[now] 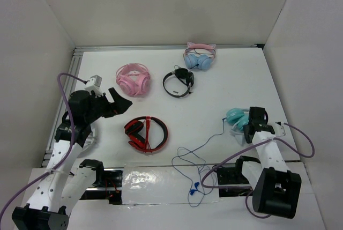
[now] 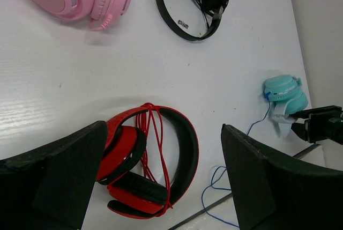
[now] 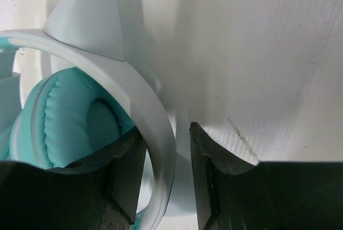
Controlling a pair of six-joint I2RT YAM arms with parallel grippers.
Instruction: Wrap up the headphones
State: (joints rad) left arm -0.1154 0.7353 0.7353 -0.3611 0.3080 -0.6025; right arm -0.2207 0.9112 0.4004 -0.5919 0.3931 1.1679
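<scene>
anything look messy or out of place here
The thin blue cable of the teal over-ear headphones sprawls in loose loops across the table's near edge, whereas the red headphones' cord is wound around their band.

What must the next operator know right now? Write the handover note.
Left claw: open, empty, near the red headphones.
Right claw: fingers straddle the white headband of the headphones; grip unclear.
The headphones lie on the right side of the table; the blue cable sprawls loose toward the near edge.
Done: no wrapping yet.
Left: wind the cable around the headphones.
</scene>
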